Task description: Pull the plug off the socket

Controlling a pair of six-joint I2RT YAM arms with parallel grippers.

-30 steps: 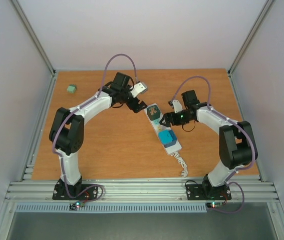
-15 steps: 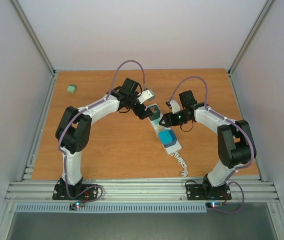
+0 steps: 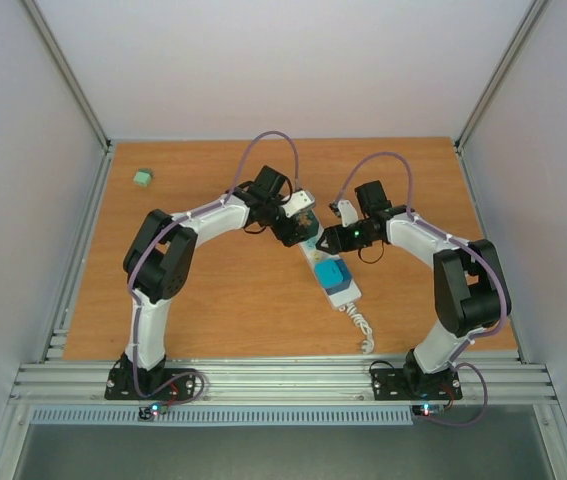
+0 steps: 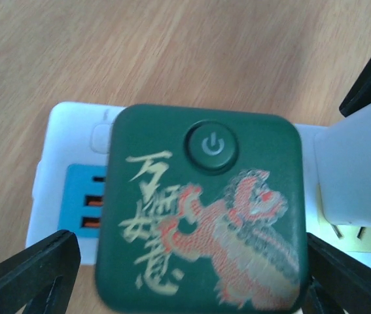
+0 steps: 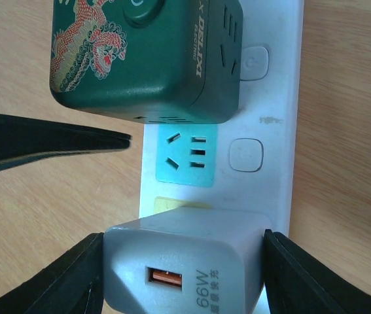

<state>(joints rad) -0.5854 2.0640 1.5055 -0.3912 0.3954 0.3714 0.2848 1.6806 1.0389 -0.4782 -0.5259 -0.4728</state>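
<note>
Closure is the change at the right gripper (image 5: 182,239). Its fingers (image 5: 54,281) were wider a second ago and are now drawn in against both flanks of the white charger (image 5: 185,261), so it reads as clamped on that plug. The right arm itself has hardly shifted.

The left gripper (image 4: 188,242) has travelled more. It has swung in from beyond the far end of the strip and now hangs over that end, jaws wide, straddling the green cube adapter (image 4: 205,209). The right wrist view shows a gap between one of its fingers and the cube, so it holds nothing.

By my reading, the grasp for the pull is made and the left arm is arriving to steady the strip. The pull itself is not yet done, as the charger still sits in its outlet.

The power strip (image 3: 315,262) lies flat near the middle of the table (image 3: 213,290), between the two grippers. Its long axis runs on a diagonal. The end carrying the green cube points toward the back and slightly left. The end with the curly cord (image 3: 363,328) points toward the near edge, by the right arm's base. A blue adapter (image 3: 333,275) sits nearer the cord. The charger stands up from the strip's face beside the empty teal outlet (image 5: 185,157), so it probably has to come straight up, away from that face.
</note>
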